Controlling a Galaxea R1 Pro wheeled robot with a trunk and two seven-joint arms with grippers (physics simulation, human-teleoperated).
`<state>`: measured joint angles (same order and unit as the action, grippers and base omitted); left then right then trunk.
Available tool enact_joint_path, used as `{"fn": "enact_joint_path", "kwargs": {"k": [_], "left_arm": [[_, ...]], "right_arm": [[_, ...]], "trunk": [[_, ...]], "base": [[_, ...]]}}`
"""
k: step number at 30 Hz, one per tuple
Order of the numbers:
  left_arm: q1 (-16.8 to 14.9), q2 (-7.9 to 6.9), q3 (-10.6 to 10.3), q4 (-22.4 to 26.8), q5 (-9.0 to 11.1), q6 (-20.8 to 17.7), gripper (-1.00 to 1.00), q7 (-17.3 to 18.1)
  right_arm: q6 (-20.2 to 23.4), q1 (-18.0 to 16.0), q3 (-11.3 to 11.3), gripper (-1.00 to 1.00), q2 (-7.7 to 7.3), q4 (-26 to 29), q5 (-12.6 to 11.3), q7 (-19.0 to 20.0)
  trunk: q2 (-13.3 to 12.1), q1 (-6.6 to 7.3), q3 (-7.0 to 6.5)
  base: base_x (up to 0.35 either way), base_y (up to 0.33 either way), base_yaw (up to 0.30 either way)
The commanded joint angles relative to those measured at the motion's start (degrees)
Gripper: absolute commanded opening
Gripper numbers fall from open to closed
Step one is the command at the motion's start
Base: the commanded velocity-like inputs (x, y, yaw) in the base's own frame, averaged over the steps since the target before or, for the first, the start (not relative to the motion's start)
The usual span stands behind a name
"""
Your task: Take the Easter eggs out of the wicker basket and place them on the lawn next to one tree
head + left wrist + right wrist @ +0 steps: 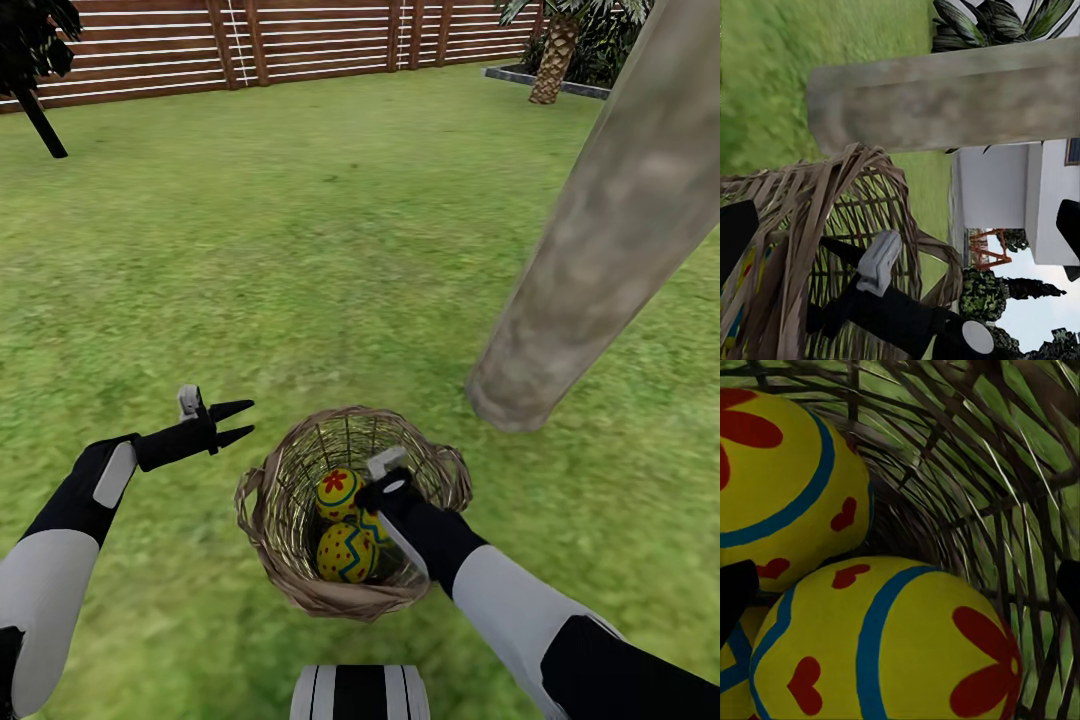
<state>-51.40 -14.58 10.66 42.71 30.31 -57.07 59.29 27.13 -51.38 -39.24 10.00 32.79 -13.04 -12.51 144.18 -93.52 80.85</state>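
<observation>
Robot's right end effector [372, 500], its opening hidden, dips into the wicker basket [290, 585] beside the tree [600, 260] to grab the Easter eggs [346, 552]; left end effector [240, 422] hovers apart.

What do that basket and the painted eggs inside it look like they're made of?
The wicker basket looks like woven tan-brown twigs, matte and open enough that grass shows through, with a thick braided rim. The Easter eggs look hard and smooth, with a flat yellow coat carrying crisp blue bands and red hearts and flowers; whether plastic, wood or real shell, I can't tell.
</observation>
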Motion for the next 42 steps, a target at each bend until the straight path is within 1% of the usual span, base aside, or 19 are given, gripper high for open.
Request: {"fn": "enact_joint_path", "kwargs": {"k": [1, 6, 7, 8, 10, 11, 15, 21, 26, 29, 34, 42], "left_arm": [[-0.02, -0.01, 0.06, 0.0, -0.07, -0.24, 1.0, 0.17], [-0.02, 0.05, 0.06, 0.0, -0.08, -0.18, 1.0, 0.13], [0.0, 0.07, 0.06, -0.02, -0.08, -0.2, 1.0, 0.13], [0.02, 0.08, 0.06, -0.05, -0.07, -0.19, 1.0, 0.13], [0.05, 0.08, 0.06, -0.02, -0.07, -0.19, 1.0, 0.12], [0.03, 0.08, 0.06, -0.03, -0.07, -0.16, 1.0, 0.12], [0.04, 0.08, 0.06, -0.03, -0.07, -0.22, 1.0, 0.12], [0.07, 0.08, 0.06, -0.07, -0.07, -0.24, 1.0, 0.29], [0.06, 0.08, 0.06, -0.08, -0.07, -0.24, 1.0, 0.3], [0.06, 0.07, 0.06, -0.09, -0.07, -0.24, 1.0, 0.3], [0.06, 0.06, 0.06, -0.14, -0.07, -0.24, 1.0, 0.3], [0.07, 0.08, 0.06, -0.17, -0.07, -0.23, 1.0, 0.21]], "right_arm": [[0.18, -0.15, -0.32, 1.0, 0.0, 0.02, -0.63, -0.42], [0.22, -0.29, -0.56, 1.0, 0.0, 0.89, -0.67, 0.28], [0.29, -0.3, -0.63, 1.0, 0.0, 1.53, -0.67, 0.96], [0.35, -0.3, -0.76, 1.0, 0.0, 2.09, -0.67, 2.45], [0.41, -0.3, -0.81, 1.0, 0.0, 2.31, -0.67, 3.25], [0.41, -0.3, -0.87, 1.0, 0.0, 2.43, -0.67, 3.62], [0.38, -0.27, -0.92, 1.0, 0.0, 2.72, -0.67, 3.78], [0.38, -0.01, -1.6, 1.0, 0.0, 5.75, -0.67, 3.81], [0.44, 0.04, -4.14, 1.0, 0.0, 6.57, -0.67, 3.72], [0.39, 0.05, -4.91, 1.0, 0.0, 6.65, -0.67, 3.65], [0.33, 0.05, -5.13, 1.0, 0.0, 6.67, -0.67, 3.69], [0.25, 0.37, -5.06, 1.0, 0.0, 6.67, -0.83, 3.54]], "trunk": [[0.02, 0.01, 0.04], [0.02, 0.01, 0.04], [0.02, 0.01, 0.04], [0.02, 0.01, 0.04], [0.02, 0.01, 0.04], [0.03, -0.02, 0.26], [0.08, -0.12, 1.15], [0.08, -0.12, 1.15], [0.08, -0.12, 1.15], [0.08, -0.12, 1.15], [0.08, -0.12, 1.15], [0.08, -0.12, 1.15]], "base": [[0.0, 0.0, 0.0], [0.0, 0.0, 0.0], [0.0, 0.0, 0.0], [0.0, 0.0, 0.0], [0.0, 0.0, 0.0], [0.0, 0.0, 0.0], [0.0, 0.0, 0.0], [0.0, 0.0, 0.0], [0.0, 0.0, 0.19], [0.0, 0.0, 0.275], [0.0, 0.0, 0.181], [0.0, 0.0, 0.014]]}}
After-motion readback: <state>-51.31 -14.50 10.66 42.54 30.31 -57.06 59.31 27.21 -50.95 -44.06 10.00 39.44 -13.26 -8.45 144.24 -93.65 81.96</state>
